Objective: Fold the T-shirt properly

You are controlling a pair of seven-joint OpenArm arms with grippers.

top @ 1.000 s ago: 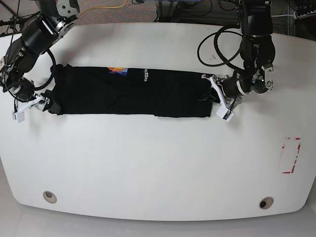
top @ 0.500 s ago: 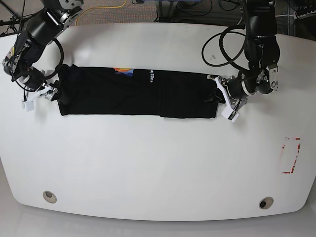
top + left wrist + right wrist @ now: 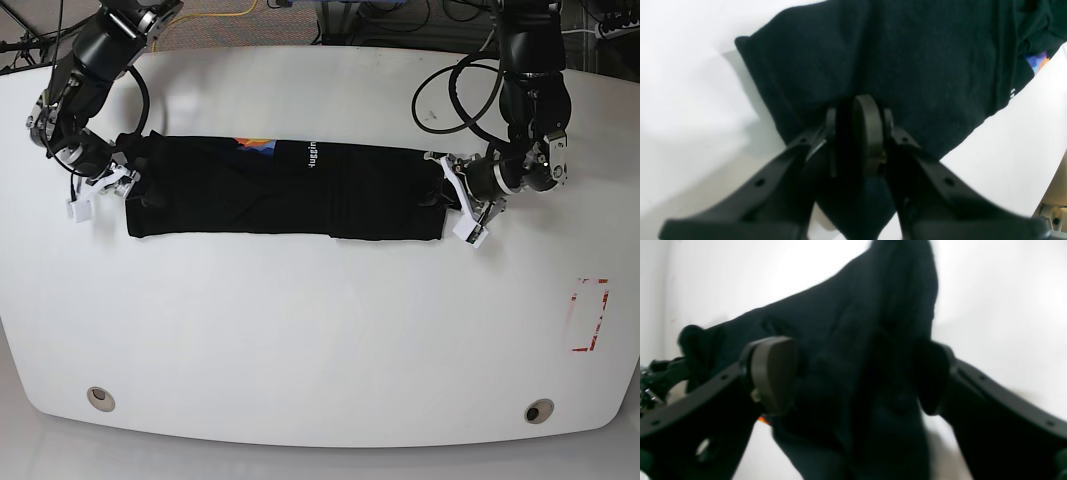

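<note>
Two arms work opposite ends of the T-shirt, which lies as a long black band across the upper middle of the white table, folded lengthwise w/ both ends near the grippers. Left gripper sits at the band's end on the base view's right; in the left wrist view its pads are drawn nearly together w/ black cloth pinched between them, so it's clamped on the shirt edge. Right gripper is at the other end; in the right wrist view its pads stand wide apart w/ a bunched ridge of the shirt running between them. That view is blurred, so can't tell if either pad actually touches the fabric; nothing looks gripped. Writing: small white lettering near the top edge of the band, sideways to the camera and too small to read for sure. Next to it, a small orange/blue printed patch; the same colours peek out at the far corner in the left wrist view, w/ a speck of white print below, unreadable. Red-marked rectangle on the table towards the base view's right edge, well apart from the shirt; no legible text on it.
</note>
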